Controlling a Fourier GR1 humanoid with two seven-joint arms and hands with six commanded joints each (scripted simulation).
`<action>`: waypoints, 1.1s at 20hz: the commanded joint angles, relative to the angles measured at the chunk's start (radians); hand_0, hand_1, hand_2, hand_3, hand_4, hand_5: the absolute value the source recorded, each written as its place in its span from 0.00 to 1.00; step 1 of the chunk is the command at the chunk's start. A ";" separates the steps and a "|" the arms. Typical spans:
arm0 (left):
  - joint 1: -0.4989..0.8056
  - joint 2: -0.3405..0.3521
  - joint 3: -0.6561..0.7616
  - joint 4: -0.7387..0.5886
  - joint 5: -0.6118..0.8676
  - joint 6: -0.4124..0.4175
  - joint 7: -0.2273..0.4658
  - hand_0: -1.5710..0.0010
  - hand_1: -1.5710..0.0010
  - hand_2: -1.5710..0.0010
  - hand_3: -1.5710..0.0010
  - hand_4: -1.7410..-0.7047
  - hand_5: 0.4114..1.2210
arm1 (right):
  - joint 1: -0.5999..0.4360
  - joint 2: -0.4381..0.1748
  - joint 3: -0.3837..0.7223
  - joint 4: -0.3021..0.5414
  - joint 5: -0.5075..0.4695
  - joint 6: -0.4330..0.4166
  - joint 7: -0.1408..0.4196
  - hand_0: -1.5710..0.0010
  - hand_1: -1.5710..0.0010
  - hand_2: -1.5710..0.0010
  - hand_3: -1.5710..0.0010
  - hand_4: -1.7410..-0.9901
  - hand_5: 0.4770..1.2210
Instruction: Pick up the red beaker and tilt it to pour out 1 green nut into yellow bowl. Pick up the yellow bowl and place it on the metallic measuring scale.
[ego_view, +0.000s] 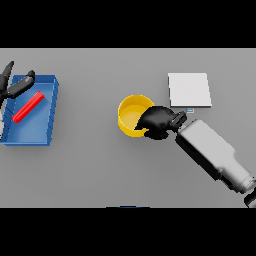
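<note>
The grey table (100, 170) carries a blue tray (47, 112) beside the left hand (15, 87), a yellow bowl (131, 116) (touching the right hand (159, 121)), and a scale (189, 90) just behind that hand.

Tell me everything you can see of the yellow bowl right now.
The yellow bowl is round, plain and glossy like plastic, standing upright on the grey table, just left of the metallic measuring scale and not on it. Its inside looks empty from this view; no green nut shows. The right hand covers its right rim, with fingers curled over the edge as if gripping it. Whether it is lifted cannot be told.
</note>
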 joint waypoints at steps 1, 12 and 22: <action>-0.002 0.003 0.000 0.007 0.000 -0.005 0.002 1.00 1.00 1.00 1.00 0.92 0.37 | 0.003 -0.004 0.001 -0.009 -0.006 0.010 0.008 0.12 0.12 0.18 0.30 0.09 0.94; -0.002 -0.001 -0.002 0.007 -0.004 0.002 -0.009 1.00 1.00 1.00 1.00 0.93 0.36 | -0.028 -0.095 -0.065 -0.145 -0.070 0.120 0.056 0.01 0.01 0.05 0.27 0.01 0.99; -0.007 -0.003 0.019 -0.007 0.035 -0.011 0.020 1.00 1.00 1.00 1.00 0.89 0.38 | -0.028 -0.128 -0.143 -0.223 -0.075 0.128 0.198 0.02 0.00 0.05 0.25 0.00 1.00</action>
